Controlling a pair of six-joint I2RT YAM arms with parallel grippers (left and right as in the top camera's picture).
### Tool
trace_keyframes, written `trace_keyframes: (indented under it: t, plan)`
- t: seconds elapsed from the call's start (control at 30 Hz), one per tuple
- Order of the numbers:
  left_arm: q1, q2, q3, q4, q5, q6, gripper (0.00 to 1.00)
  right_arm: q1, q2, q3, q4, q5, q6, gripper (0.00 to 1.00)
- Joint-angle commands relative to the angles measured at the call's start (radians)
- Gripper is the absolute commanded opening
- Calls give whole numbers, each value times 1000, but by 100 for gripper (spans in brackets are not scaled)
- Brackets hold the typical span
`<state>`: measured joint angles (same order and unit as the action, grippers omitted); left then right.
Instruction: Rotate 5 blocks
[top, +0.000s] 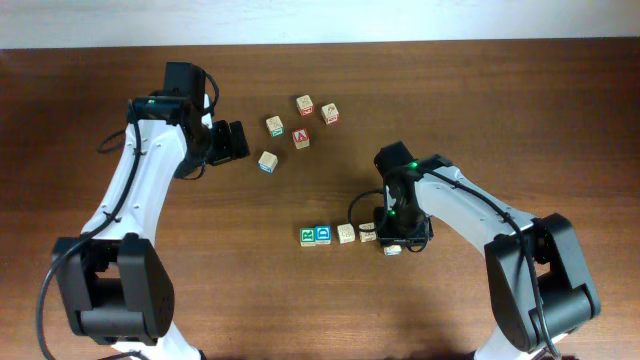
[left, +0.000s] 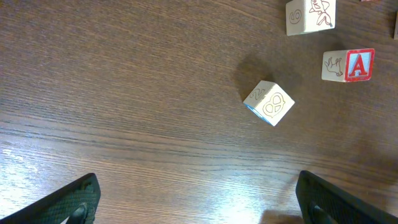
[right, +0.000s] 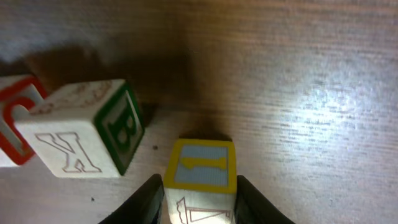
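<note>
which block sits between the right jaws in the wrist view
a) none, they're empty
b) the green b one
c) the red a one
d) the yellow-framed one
d: in the right wrist view the yellow-framed block sits between the right jaws, which lie close against both its sides.

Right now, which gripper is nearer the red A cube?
Left. The left gripper is open, a short way from the red A cube; the right gripper is farther, gripping a yellow-framed block.
</note>
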<state>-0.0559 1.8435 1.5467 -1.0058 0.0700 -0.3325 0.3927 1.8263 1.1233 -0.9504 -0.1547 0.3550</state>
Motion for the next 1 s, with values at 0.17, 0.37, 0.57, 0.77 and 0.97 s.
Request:
trace_keyframes:
  t: [0.17, 0.37, 0.57, 0.77, 0.97]
  plan:
    - [0, 3, 16, -1, -7, 15, 99, 6, 6, -7, 100, 45, -11, 32]
    - [0, 3, 16, -1, -7, 16, 99, 6, 6, -7, 158, 65, -11, 32]
    - [0, 3, 16, -1, -7, 16, 99, 6, 6, -7, 165, -36, -53, 32]
    - [0, 3, 16, -1, -7, 16, 99, 8, 6, -7, 158, -152, -32, 32]
    - [0, 3, 16, -1, -7, 16, 99, 8, 6, -7, 155, -159, -25, 37]
